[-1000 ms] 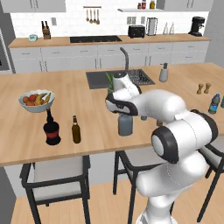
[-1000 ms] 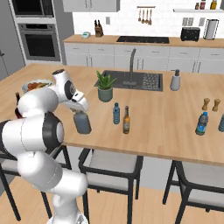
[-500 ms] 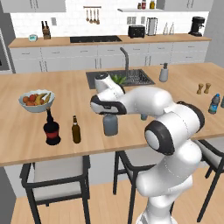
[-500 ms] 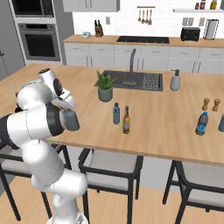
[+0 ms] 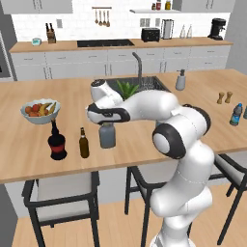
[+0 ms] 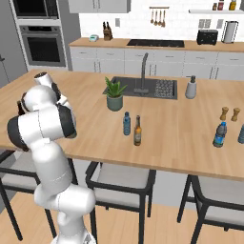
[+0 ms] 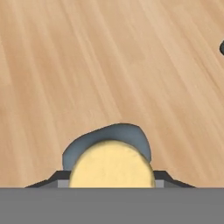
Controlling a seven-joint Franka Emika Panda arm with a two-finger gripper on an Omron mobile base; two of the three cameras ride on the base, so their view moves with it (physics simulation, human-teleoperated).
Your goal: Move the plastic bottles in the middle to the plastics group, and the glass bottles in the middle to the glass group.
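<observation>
Grey-blue bottle [image 5: 107, 135] further left, in claw [image 5: 106, 125], beside brown bottle [image 5: 84, 144].

gripper [image 5: 107, 123]: closed around the neck of the squat grey-blue bottle [image 5: 107, 135]
squat grey-blue bottle: upright at the wooden counter [image 5: 29, 144], just right of the slim dark brown bottle [image 5: 84, 143]
black round-bodied bottle with red label [image 5: 57, 142]: left of the brown one

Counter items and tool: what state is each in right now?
tool: shut on grey-blue bottle
grey-blue bottle: upright, held at the top beside the glass group
black bottle: upright on counter
dark brown bottle: upright, next to black bottle
light-blue bottle: upright, mid-counter
amber bottle: upright beside light-blue bottle
fruit bowl: filled
</observation>
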